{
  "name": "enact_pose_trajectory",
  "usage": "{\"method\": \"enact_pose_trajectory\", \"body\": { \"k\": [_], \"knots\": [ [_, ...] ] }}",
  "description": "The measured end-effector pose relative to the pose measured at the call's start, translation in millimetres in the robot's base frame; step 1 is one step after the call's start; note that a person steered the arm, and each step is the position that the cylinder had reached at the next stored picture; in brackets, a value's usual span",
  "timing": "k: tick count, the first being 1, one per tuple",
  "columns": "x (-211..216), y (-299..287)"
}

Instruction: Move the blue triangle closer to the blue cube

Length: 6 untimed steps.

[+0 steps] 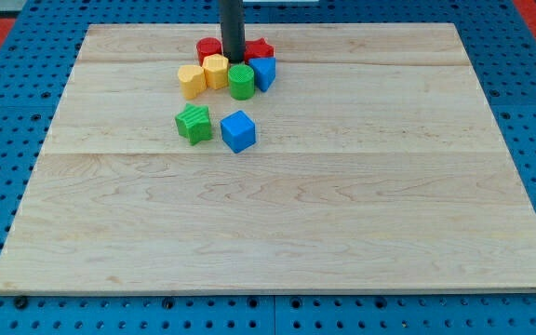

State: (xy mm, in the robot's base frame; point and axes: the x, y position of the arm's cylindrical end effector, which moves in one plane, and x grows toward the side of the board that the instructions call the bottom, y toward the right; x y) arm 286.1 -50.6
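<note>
Planted at the back of the cluster, my tip (pixel 234 61) is a bare rod end with nothing to spread or pinch. Sweeping from the view's left: a yellow block (pixel 192 81) sits left of and below my tip, with a green block (pixel 193 123) further below. A red block (pixel 208 48) and a second yellow block (pixel 216 70) crowd in just left. A green cylinder (pixel 241 82) sits right beneath my tip, and the blue cube (pixel 237 130) stands alone lower down. The blue triangle (pixel 264 72) is just right of my tip, with a red star (pixel 261 48) behind it.

I judge this to be the approach step. Next my tip must get behind the triangle and push it toward the view's bottom, past the cylinder. No containers on the table (pixel 342 205).
</note>
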Motion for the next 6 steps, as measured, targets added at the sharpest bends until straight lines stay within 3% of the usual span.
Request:
{"method": "enact_pose_trajectory", "body": {
  "k": [1,3,4,5,6],
  "knots": [
    [28.5,-0.4],
    [-55.5,8.0],
    [-75.9,-20.6],
    [-92.3,20.5],
    [-76.8,73.1]
  ]
}}
